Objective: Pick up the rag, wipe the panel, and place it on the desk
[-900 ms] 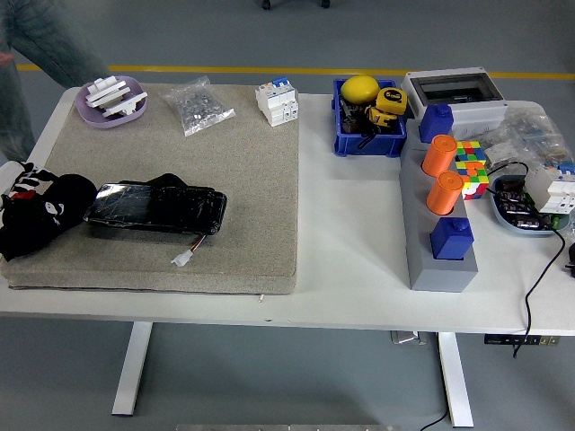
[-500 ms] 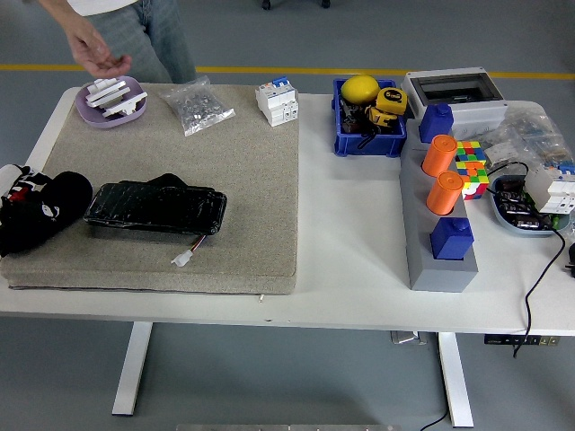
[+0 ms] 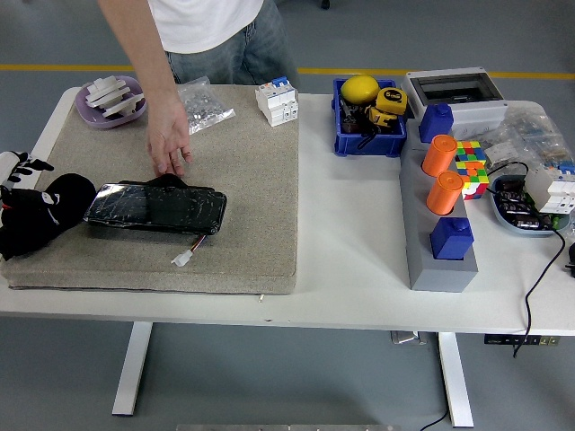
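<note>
In the head view, the scene is being entered by a person at the far side of the table: half a second ago only an arm was being held near the purple dish, and now the person's hand is being stretched down over the grey felt mat, fingertips being brought right to the far edge of the black panel, where a dark bump that may be the rag is lying, touching the panel. Whether that bump is being pinched or merely touched cannot be told. The panel itself is being left flat on the mat's left half, its white connector trailing toward the near edge, unmoved across the frames. The left hand is being rested at the mat's left end, just beside the panel; it is white with black fingertips, and its fingers are being held stretched out. It has been shifted only slightly. The right hand is not being shown. As a judgement, the task is being held at its start: the rag is not yet being lifted by the robot, and the person's reach suggests the rag is being adjusted or presented, so the space over the panel is being shared for now.
</note>
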Available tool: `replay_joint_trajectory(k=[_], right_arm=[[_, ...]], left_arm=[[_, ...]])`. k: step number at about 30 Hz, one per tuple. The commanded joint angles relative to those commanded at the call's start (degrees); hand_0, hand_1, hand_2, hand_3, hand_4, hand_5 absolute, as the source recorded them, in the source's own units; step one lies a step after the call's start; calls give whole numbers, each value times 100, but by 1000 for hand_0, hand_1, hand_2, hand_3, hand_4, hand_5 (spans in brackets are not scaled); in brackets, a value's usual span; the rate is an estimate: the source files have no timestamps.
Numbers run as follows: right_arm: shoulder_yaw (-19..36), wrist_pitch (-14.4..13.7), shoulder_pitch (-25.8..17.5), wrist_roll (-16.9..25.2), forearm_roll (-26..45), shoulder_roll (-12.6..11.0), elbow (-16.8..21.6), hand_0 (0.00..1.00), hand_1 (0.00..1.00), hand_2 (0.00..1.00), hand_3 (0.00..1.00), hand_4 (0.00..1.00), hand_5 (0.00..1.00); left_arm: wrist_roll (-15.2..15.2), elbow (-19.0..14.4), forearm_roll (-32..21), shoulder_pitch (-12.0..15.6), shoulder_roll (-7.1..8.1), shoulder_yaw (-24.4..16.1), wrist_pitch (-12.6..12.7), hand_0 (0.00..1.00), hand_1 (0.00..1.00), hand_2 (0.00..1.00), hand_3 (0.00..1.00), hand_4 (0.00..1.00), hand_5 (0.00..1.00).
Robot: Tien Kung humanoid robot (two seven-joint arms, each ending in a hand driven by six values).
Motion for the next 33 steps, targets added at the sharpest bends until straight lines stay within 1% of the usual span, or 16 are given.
replay_joint_trajectory(k=[6,10,13,14,19,20,25,26,31,32,33], right_arm=[[35,-24,5,19,-27,1,6,747,646,689,692,998,619],[38,-35,5,33,-26,5,7,747,645,688,692,998,621],[61,-48,11,46,-37,7,7,747,645,688,692,998,621],[74,-50,15,48,-47,8,7,747,645,689,691,998,621],[106,-74,15,68,-43,7,-1,747,645,689,691,998,621],[107,-76,13,70,-44,7,-2,747,645,689,690,998,620],[143,-100,7,94,-41,7,-10,747,645,689,690,998,620],[151,-105,8,99,-50,7,-11,747,642,688,688,998,620],[166,-121,5,116,-54,12,-12,747,642,688,688,998,620],[159,-124,2,119,-48,13,-15,747,642,688,689,998,618],[153,-124,-2,119,-37,14,-19,747,642,688,689,998,618]], left_arm=[[66,110,-55,-19,15,131,-83,756,822,803,643,887,194],[46,185,-158,-41,10,215,-79,756,822,802,645,886,196],[39,254,-192,-73,-28,272,-62,756,822,802,645,886,196],[37,260,-196,-74,-41,288,-33,598,794,796,633,880,204],[82,291,-225,-78,-74,363,52,598,794,796,633,880,204],[93,295,-227,-79,-80,373,67,349,627,670,577,676,36],[135,343,-205,-86,-123,403,164,349,627,670,577,676,36],[141,357,-186,-87,-129,408,181,302,541,634,555,465,2],[165,414,-135,-93,-157,441,265,302,541,634,555,465,2],[168,428,-115,-95,-162,441,285,288,524,618,542,377,2],[172,439,-97,-96,-167,441,302,288,524,618,542,377,2]])
